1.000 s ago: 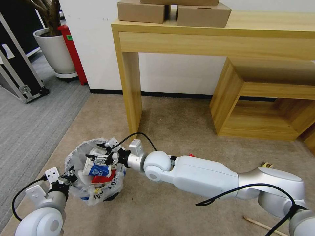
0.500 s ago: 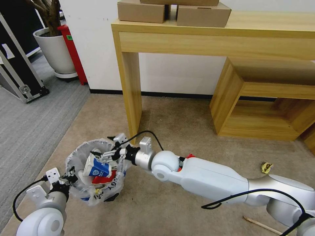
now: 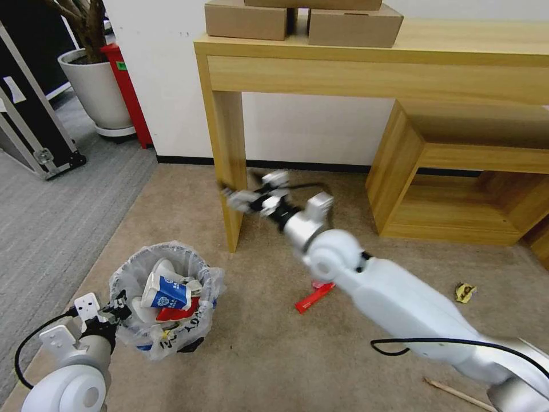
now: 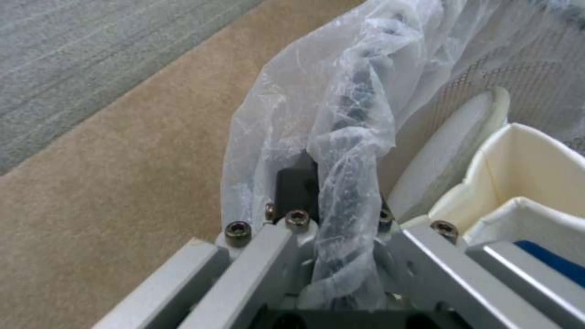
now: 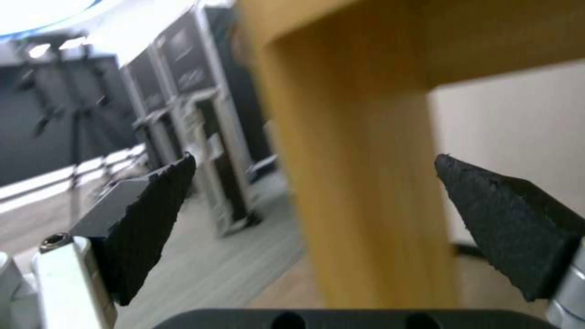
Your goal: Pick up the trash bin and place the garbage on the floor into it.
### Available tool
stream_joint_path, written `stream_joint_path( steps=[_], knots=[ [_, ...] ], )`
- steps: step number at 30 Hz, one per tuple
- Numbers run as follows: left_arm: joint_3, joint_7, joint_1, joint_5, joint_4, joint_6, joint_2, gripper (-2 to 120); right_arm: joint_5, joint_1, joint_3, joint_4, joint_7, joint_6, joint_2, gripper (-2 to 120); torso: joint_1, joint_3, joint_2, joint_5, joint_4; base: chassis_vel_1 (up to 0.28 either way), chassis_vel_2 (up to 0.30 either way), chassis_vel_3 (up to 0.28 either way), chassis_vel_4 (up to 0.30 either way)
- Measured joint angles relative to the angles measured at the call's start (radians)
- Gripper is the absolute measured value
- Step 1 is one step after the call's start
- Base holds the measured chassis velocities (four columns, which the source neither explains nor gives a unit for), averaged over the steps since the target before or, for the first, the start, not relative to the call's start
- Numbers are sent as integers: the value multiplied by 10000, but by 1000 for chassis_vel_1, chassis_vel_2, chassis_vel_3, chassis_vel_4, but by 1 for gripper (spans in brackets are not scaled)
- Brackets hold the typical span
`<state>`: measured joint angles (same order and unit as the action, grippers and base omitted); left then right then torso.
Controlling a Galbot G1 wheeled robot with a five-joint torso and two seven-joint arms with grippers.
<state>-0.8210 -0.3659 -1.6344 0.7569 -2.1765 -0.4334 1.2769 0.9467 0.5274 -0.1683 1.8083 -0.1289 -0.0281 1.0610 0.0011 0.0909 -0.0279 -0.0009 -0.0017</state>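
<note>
The trash bin (image 3: 163, 297), black with a crinkly clear bag, stands on the beige floor (image 3: 274, 355) at lower left. It holds a blue-and-white paper cup (image 3: 166, 292) and a red wrapper (image 3: 176, 313). My left gripper (image 3: 117, 303) is shut on its near rim; the left wrist view shows the bagged rim (image 4: 350, 151) pinched in that gripper (image 4: 341, 219). My right gripper (image 3: 247, 197) is raised beside the desk leg, open and holding nothing, its pads (image 5: 152, 214) wide apart. Garbage on the carpet: a red wrapper (image 3: 314, 296), a yellow scrap (image 3: 464, 292) and a wooden stick (image 3: 457, 392).
A wooden desk (image 3: 372, 63) with cardboard boxes (image 3: 246, 20) stands ahead, its leg (image 3: 230, 166) just beyond the bin. An open wooden cabinet (image 3: 457, 189) sits under it at right. Grey carpet (image 3: 51, 217), a plant pot (image 3: 94, 86) and a black case (image 3: 28, 120) lie to the left.
My right gripper has left the bin's mouth and swung up and right to the desk leg, leaving the paper cup in the bin. The red wrapper under the arm is now uncovered.
</note>
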Motion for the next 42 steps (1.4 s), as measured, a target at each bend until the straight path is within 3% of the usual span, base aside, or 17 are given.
stream_joint_path(
  steps=[5, 7, 16, 20, 22, 28, 42],
  knots=[
    [-90, -1, -88, -74, -132, 13, 99, 1, -211, 589, 1496, 341, -133, -113, 11, 100, 0, 0, 0, -3, 2, 0, 0, 0, 0],
    [-118, 0, -118, -82, -188, 14, 111, 1, -601, 1268, 2709, 561, -207, -173, 14, 100, 0, -1, 0, -2, 0, 0, 0, 0, 0],
    [-112, -4, -99, -66, -223, 7, 40, 1, -1554, 3430, 4986, 1152, 4, -74, 186, 100, 0, 0, 0, 1, -3, 0, 0, 0, 0],
    [-105, -5, -97, -52, -229, -4, -11, 1, -2149, 4403, 5848, 1549, 82, 58, 496, 100, 0, 0, 0, -1, -3, 0, 0, 0, 0],
    [-87, -4, -90, -37, -230, -8, -49, 1, -3077, 5621, 6597, 2005, 211, 430, 921, 100, 0, -1, 0, -4, 1, 0, 0, 0, 0],
    [-28, 0, -81, -26, -246, -9, -81, 1, -4073, 7358, 7023, 2063, 565, 1358, 1379, 100, 0, -1, 0, -2, 0, 0, 0, 0, 0],
    [-33, 31, -208, -6, -372, -9, -231, 1, -4666, 8248, 7162, 1522, 690, 2089, 1539, 100, -1, 0, 0, -3, 0, 0, 0, 0, 0]
  ],
)
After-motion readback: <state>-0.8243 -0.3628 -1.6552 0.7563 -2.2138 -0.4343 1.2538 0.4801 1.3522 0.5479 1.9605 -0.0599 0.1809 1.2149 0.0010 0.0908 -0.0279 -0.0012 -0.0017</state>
